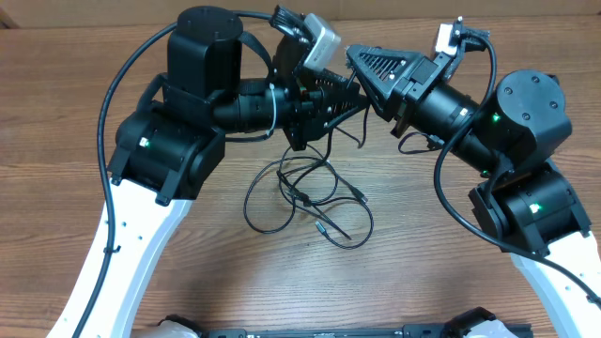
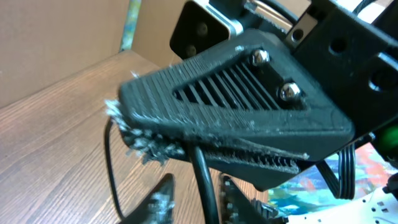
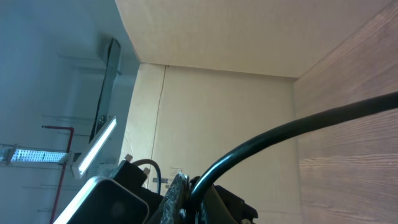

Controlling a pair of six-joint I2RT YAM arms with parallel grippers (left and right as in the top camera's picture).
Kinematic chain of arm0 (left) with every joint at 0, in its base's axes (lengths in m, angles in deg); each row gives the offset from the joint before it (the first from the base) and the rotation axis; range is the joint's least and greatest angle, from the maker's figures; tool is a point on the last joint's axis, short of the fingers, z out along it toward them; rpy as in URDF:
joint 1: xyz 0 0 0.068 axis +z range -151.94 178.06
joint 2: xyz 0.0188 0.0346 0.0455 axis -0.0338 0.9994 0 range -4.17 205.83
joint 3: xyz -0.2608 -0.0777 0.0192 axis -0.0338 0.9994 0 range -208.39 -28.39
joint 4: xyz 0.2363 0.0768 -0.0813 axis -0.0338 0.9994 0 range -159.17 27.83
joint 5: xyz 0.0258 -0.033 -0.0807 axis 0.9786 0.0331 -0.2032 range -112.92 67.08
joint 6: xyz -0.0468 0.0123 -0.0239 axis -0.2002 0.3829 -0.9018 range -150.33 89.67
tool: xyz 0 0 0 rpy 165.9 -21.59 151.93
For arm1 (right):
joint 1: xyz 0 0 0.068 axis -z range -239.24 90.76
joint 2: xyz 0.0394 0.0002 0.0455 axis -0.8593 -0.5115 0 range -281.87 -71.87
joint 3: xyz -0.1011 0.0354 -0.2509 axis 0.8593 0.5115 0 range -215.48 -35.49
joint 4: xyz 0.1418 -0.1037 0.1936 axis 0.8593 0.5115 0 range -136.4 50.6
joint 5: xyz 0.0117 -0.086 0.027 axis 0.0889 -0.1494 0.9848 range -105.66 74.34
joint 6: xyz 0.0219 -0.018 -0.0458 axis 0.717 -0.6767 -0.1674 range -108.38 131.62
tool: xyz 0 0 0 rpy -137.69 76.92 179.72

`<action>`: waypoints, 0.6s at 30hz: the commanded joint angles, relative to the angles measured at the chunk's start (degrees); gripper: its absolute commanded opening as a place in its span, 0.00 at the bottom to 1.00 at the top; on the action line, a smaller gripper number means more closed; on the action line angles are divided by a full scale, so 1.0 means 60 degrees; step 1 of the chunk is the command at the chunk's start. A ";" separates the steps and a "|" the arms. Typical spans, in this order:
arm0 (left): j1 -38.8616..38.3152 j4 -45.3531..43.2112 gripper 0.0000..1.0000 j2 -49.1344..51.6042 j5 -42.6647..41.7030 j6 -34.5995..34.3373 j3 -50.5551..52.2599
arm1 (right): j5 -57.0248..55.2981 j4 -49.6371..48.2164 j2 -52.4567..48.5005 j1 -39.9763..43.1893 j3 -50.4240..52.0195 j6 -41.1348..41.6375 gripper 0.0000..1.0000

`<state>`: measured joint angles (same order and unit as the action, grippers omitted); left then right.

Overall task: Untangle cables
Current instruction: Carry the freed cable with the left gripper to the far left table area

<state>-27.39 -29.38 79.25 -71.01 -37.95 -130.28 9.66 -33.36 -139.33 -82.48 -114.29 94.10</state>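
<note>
Black thin cables [image 1: 299,192] loop on the wooden table [image 1: 75,113], strands rising to the right gripper [image 1: 357,56], apparently clamped on one, and the left gripper [image 1: 349,96], grip unclear, so part slowly, watching for snags.

Overhead view evenly lit and sharp, soft shadows on table [image 1: 75,94]. Left wrist view blurred close up. Right wrist view: bright strip light [image 3: 93,152], foreground defocused.
</note>
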 commanded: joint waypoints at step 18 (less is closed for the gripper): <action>0.0521 -0.0579 0.04 -0.0055 -0.0627 -0.0652 -0.0189 | -0.0076 0.0138 0.0022 0.0095 -0.0182 -0.1497 0.04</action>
<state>-25.03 -30.21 79.25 -74.64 -40.94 -130.28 9.53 -33.01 -139.38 -82.48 -114.29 92.81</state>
